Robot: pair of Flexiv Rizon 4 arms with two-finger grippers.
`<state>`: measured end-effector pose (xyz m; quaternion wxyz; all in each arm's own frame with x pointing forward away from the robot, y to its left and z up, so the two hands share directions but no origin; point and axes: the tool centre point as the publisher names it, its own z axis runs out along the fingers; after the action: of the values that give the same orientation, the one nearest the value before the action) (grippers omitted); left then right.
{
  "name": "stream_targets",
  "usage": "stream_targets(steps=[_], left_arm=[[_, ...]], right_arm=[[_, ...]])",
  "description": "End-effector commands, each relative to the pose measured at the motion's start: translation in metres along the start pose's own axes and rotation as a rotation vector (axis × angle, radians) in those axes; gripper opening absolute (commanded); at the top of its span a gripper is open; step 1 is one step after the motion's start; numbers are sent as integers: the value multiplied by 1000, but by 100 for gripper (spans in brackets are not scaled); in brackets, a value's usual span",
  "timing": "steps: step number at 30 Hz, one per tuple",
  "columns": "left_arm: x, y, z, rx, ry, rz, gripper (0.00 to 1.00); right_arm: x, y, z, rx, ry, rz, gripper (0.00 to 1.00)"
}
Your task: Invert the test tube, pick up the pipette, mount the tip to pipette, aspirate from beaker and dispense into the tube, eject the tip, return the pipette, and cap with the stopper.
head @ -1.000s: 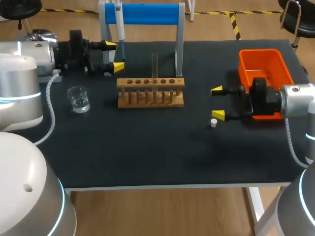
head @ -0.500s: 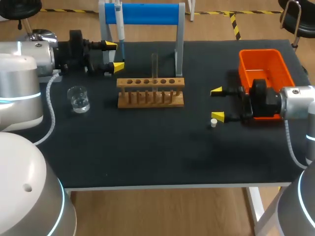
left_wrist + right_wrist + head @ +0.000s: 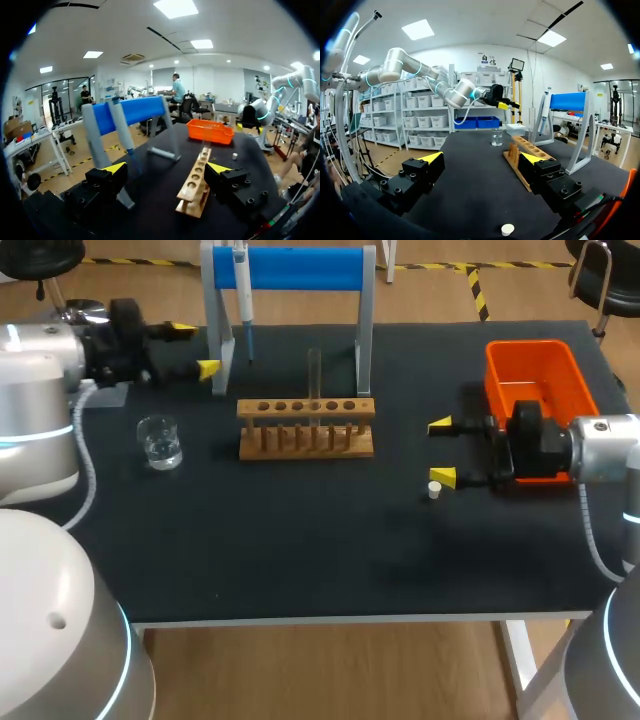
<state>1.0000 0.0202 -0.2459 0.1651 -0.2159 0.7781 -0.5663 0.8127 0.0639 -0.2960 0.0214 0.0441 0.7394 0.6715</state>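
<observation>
The test tube is seen upright in the wooden rack at mid-tabletop. The pipette is hung on the blue stand at the rack's eleven o'clock, with the left gripper held spread and empty beside it. The beaker is placed at nine o'clock. The white stopper lies at four o'clock, just beside the right gripper, likewise spread and empty.

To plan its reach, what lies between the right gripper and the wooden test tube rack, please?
Head view: only bare black tabletop between right gripper and wooden rack.
</observation>
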Motion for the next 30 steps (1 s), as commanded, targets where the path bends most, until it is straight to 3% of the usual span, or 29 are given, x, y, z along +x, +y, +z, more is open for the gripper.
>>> stream_targets(steps=[1,7,13,18,30], left_arm=[[-27,16,-33,-84,-224,-69,100],[-69,49,-72,-171,-508,-154,100],[-79,69,-95,-239,-703,-230,100],[-87,76,-108,-289,-844,-275,100],[-94,95,-130,-334,-924,-330,100]], right_arm=[[1,0,0,1,-3,-1,100],[1,0,0,1,-3,-1,100],[1,0,0,1,-3,-1,100],[1,0,0,1,-3,-1,100],[1,0,0,1,-3,-1,100]])
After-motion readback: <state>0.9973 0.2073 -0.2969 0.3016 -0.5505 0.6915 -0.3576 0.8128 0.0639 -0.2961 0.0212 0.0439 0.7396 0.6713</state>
